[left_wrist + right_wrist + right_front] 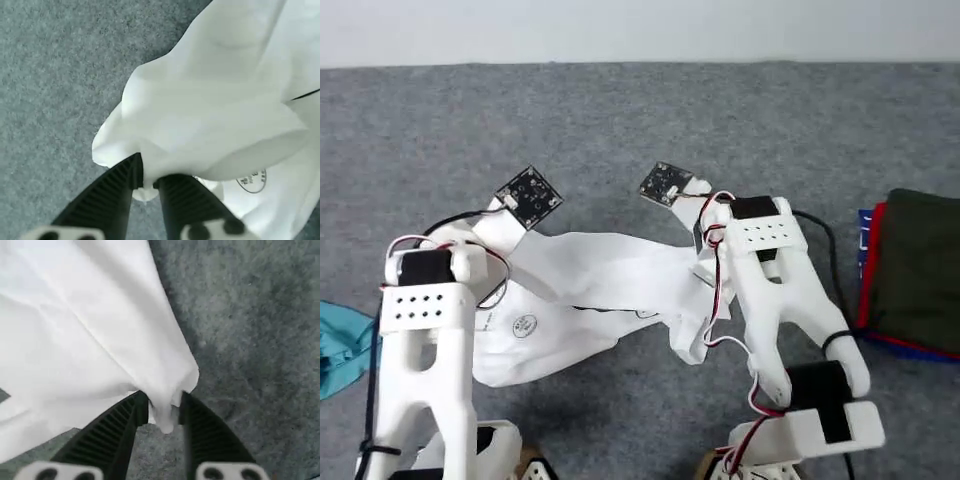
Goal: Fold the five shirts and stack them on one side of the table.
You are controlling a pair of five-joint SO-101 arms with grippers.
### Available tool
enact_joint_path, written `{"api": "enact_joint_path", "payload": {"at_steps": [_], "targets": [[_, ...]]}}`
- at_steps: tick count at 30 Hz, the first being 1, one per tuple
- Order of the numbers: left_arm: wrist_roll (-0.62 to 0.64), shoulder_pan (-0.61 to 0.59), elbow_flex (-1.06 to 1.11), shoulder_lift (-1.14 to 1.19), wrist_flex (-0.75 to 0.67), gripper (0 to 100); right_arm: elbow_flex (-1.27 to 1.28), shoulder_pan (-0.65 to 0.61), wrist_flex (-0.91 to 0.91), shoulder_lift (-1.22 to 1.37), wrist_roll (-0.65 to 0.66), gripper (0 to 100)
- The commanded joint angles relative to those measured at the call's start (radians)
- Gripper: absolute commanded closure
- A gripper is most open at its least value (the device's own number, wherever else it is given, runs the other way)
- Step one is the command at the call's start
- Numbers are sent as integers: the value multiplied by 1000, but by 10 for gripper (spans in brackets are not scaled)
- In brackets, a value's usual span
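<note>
While the left end effector [149, 181] is pressed together on a bunched edge of the white shirt [600, 275] and the right end effector is opening around another, the step in hand appears to be a fold. The shirt lies crumpled on the desk [620, 130] between the two arms. Recommended procedure: raise both edges evenly, hold the cloth taut between the grips, and carry it over in one level pass so that no crease is trapped. Release only once the edges lie flat. A stack of folded shirts [920, 265] rests at the desk's right edge; a teal shirt [342, 345] lies at the left.
</note>
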Motion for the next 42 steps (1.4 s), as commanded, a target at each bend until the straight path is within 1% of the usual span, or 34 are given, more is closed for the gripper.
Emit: {"api": "enact_joint_path", "payload": {"at_steps": [1,3,6,9,13,15,18,19,22,30,35,42], "targets": [[-11,0,13,-5,-40,986,-170,2,128,-2,-69,797],[-11,0,25,-5,-40,986,-249,-2,209,1,-72,795],[-11,0,38,-5,-41,986,-347,-10,278,2,-72,794],[-9,0,54,-5,-57,986,-371,-36,300,4,-74,794],[-9,0,74,-5,-75,986,-373,-79,387,4,-74,793],[-9,0,74,-5,-75,986,-373,-90,443,4,-74,770],[-9,0,74,-5,-75,986,-376,-91,510,28,-74,698],[-9,2,74,-5,-75,986,-377,-90,521,47,-74,690],[-9,5,73,-5,-75,986,-379,-87,516,105,-74,691],[-9,-2,74,-5,-72,986,-483,-59,398,248,-72,691],[-9,-2,74,-5,-71,986,-598,-22,433,302,-68,691],[-9,0,74,-5,-74,986,-615,-24,558,354,-68,691]]}}
